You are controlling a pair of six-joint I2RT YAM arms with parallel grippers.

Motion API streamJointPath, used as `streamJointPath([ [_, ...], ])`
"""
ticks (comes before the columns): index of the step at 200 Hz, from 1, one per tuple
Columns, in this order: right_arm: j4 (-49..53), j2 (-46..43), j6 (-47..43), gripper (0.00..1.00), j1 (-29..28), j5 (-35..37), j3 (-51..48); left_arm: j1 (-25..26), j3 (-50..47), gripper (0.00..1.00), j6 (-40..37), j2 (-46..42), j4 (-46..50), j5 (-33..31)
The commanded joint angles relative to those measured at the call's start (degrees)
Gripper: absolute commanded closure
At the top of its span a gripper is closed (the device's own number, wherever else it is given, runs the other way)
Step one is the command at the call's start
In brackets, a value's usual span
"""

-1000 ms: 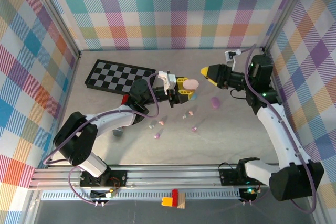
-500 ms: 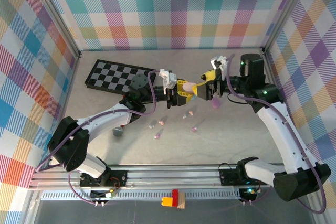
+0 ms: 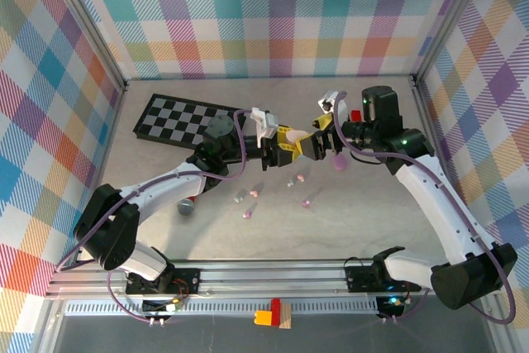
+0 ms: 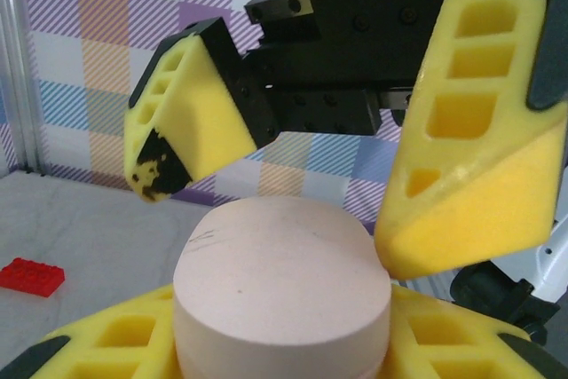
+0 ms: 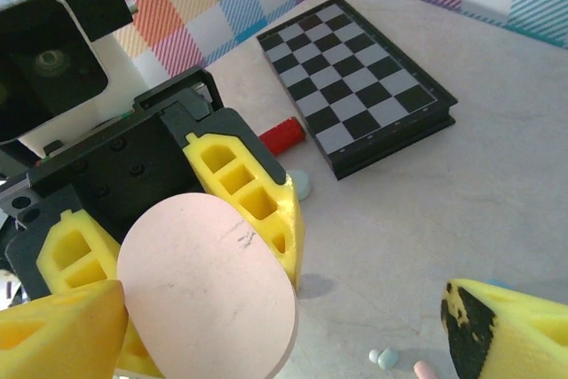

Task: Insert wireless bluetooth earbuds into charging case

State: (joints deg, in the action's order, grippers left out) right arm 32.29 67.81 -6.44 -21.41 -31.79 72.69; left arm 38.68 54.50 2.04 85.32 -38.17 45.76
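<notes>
My left gripper (image 3: pixel 289 143) is shut on a pink pebble-shaped charging case (image 3: pixel 299 135), held above the table with its flat face toward the right arm. That pink case (image 4: pixel 284 277) sits between the left fingers (image 4: pixel 98 348). My right gripper (image 3: pixel 317 143) is open, and its yellow fingers (image 4: pixel 475 148) straddle the case; one pad is very close to its rim. From the right wrist, the case (image 5: pixel 209 295) stands between my open right fingers (image 5: pixel 506 326). Several tiny earbuds (image 3: pixel 296 179) lie loose on the table below, two of them (image 5: pixel 383 359) near the right finger.
A purple case (image 3: pixel 338 161) lies right of the grippers, and a pale blue case (image 3: pixel 186 207) sits by the left arm. A chessboard (image 3: pixel 186 119) is at the back left and a red brick (image 3: pixel 197 157) at the back right. Plaid walls enclose the table.
My right gripper turned and shifted slightly beside the case and now straddles the pink case. The left gripper kept its hold and shifted slightly.
</notes>
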Motion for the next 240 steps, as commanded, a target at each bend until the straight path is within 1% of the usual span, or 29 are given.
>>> streamJointPath([
  [1,-7.0,-1.7,3.1,0.12,0.5,5.7,-1.3,0.1,1.3,0.59,-1.5,-2.8,-0.3,3.2],
  [41,-9.1,-1.7,4.0,0.12,0.5,5.7,-1.0,0.1,1.0,0.59,-2.0,-3.0,-0.3,3.8],
  [90,-8.0,0.3,5.9,0.12,0.6,6.9,1.3,0.1,0.4,0.58,-2.4,-4.0,0.0,4.6],
  [126,-10.0,-0.6,6.9,0.13,0.6,3.6,1.3,0.0,-0.3,0.58,-2.9,-3.8,-0.4,4.2],
  [169,-14.9,-4.7,10.2,0.12,0.7,-1.1,-0.6,-1.0,-1.0,0.58,-1.8,-3.0,-2.9,4.0],
  [200,-17.9,-7.6,14.1,0.11,1.8,0.2,-3.0,-1.7,-1.7,0.58,-0.9,-3.1,-4.4,4.1],
  [220,-18.7,-8.7,16.6,0.11,3.0,1.7,-5.5,-2.6,-2.8,0.58,0.9,-3.2,-7.0,4.3],
  [240,-18.8,-8.9,21.2,0.09,4.8,3.5,-8.5,-3.9,-4.5,0.58,2.8,-4.1,-9.7,4.4],
])
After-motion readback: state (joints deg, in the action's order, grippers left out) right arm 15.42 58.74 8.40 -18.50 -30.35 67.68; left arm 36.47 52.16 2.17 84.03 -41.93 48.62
